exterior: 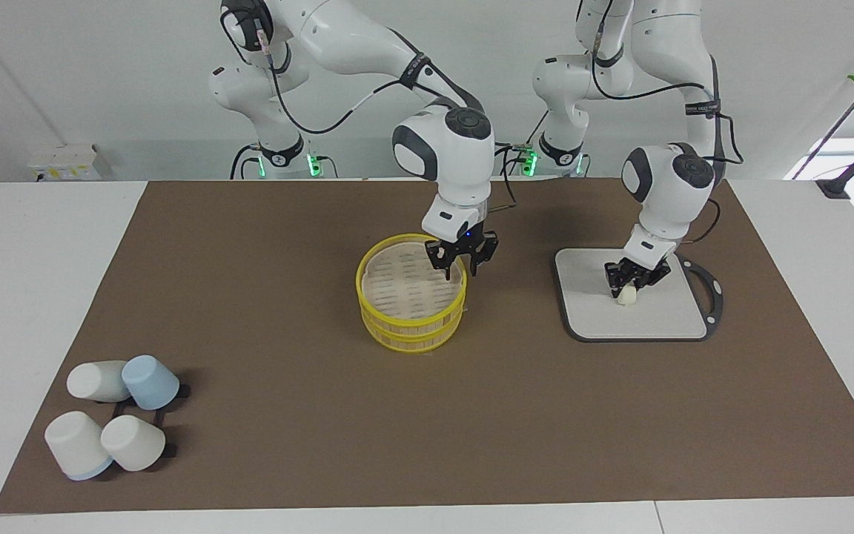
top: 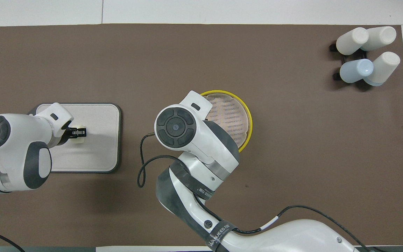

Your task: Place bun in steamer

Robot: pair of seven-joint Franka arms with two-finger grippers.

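The bun (exterior: 626, 297) lies on the grey board (exterior: 657, 319) toward the left arm's end of the table. My left gripper (exterior: 628, 285) is down on it with its fingers closed against the bun's sides; the overhead view shows the bun (top: 79, 139) under the left gripper (top: 78, 132). The steamer (exterior: 397, 320), yellow-rimmed and with its woven lid on, stands mid-table. My right gripper (exterior: 460, 268) is open and low over the steamer's rim on the side toward the board, one finger inside the rim and one outside.
Several white and blue cups (exterior: 112, 415) lie on a black rack at the right arm's end, farthest from the robots; they also show in the overhead view (top: 366, 56). The board's black handle (exterior: 712, 293) points toward the table's left-arm end.
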